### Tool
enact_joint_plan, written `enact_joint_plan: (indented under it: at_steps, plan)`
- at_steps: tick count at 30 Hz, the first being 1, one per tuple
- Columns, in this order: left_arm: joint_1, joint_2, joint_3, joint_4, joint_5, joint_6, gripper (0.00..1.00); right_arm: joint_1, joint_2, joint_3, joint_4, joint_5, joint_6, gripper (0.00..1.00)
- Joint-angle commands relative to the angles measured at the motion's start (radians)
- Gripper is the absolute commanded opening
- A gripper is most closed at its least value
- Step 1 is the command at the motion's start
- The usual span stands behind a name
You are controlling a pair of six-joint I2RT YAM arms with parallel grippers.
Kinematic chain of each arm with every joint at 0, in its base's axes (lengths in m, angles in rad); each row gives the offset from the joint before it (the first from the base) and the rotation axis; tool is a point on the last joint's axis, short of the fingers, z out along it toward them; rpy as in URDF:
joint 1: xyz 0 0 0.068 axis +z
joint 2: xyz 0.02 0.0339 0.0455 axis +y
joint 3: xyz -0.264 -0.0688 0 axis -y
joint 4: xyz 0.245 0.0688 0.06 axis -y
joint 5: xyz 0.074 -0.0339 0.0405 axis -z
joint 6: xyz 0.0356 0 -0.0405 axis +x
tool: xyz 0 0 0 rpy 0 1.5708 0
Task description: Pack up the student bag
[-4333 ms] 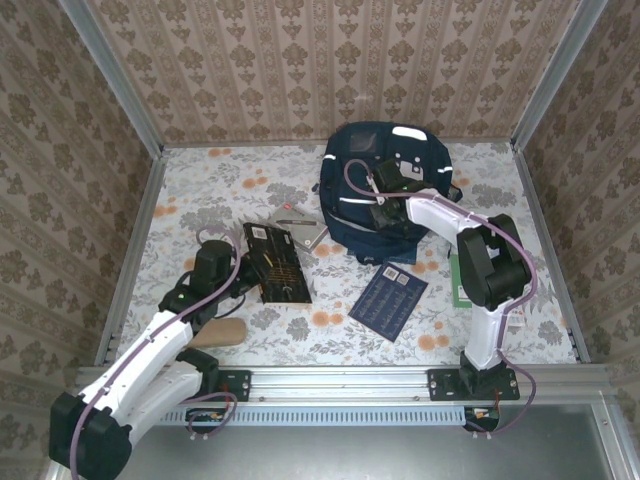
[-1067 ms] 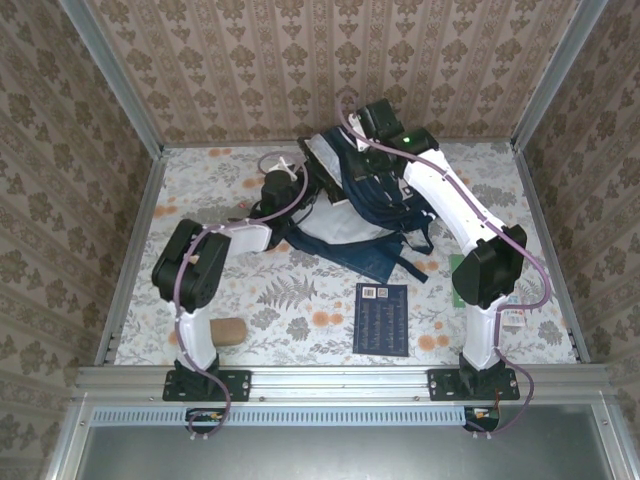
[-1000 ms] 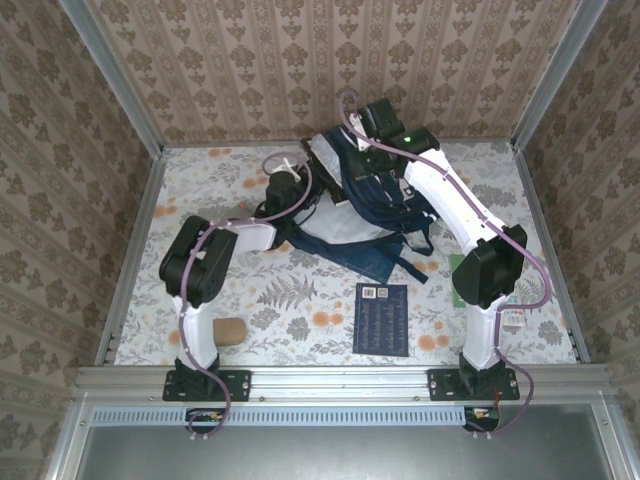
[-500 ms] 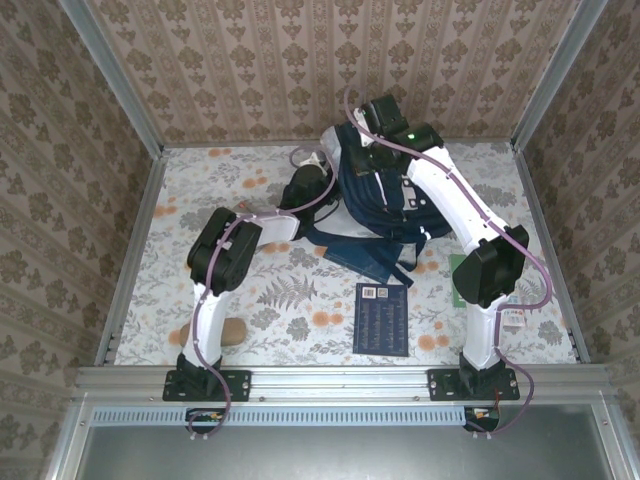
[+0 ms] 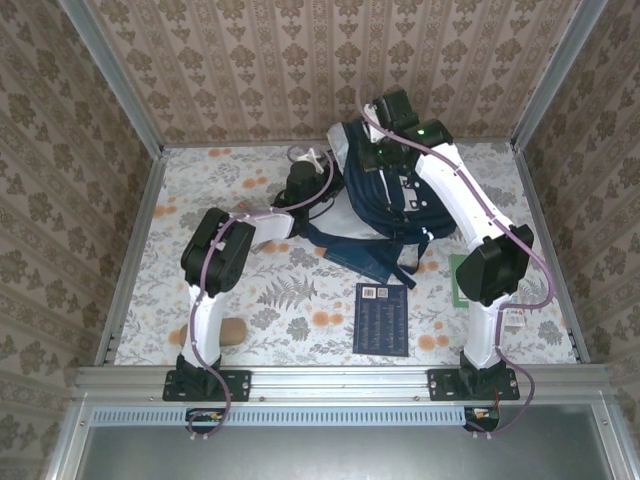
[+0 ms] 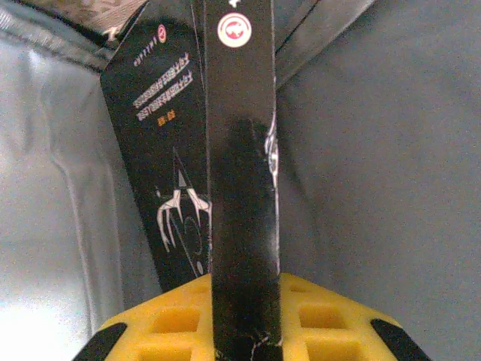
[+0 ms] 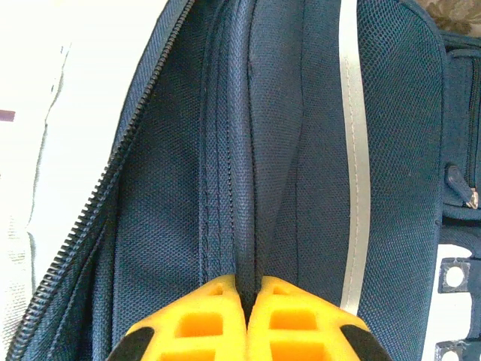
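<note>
Within the last few seconds the flat black pack (image 6: 239,188) has left the table and gone into the student bag (image 5: 388,205); in the last second the left arm has pushed deeper and the bag's mouth, which gaped pale a moment ago, has drawn narrower around it; so one item looks all but packed, while a navy booklet (image 5: 381,318) and a tan block (image 5: 229,330) still lie on the table near the bases. The bag stands at the far middle of the table, propped up. The left arm stretches forward and inward, its left gripper (image 5: 300,185) at the bag's left side; in the wrist view its yellow fingers (image 6: 323,312) are pinching the pack's lower end, pale lining on both sides, though what the pack is I cannot say. The right arm arches high over the bag; the right gripper (image 7: 246,304) is pressed together on a fold of navy fabric beside the zipper (image 7: 98,203), holding the top up.
</note>
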Motion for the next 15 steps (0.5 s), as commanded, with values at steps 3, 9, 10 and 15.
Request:
enact_joint_plan:
  at_steps: [3,9,10,15]
  plan:
    - [0.007,-0.042,0.05,0.221,0.068,-0.032,0.0,-0.016,-0.048,0.015,0.05,-0.065,0.01,0.0]
    - [-0.007,0.071,0.115,0.146,0.092,-0.021,0.0,-0.016,-0.038,0.028,0.055,-0.107,0.023,0.0]
    - [-0.011,0.089,0.123,0.117,0.097,-0.011,0.0,-0.016,-0.034,0.033,0.055,-0.112,0.025,0.0]
    - [-0.031,0.133,0.175,-0.093,0.081,0.076,0.0,-0.016,-0.028,0.042,0.052,-0.125,0.03,0.0]
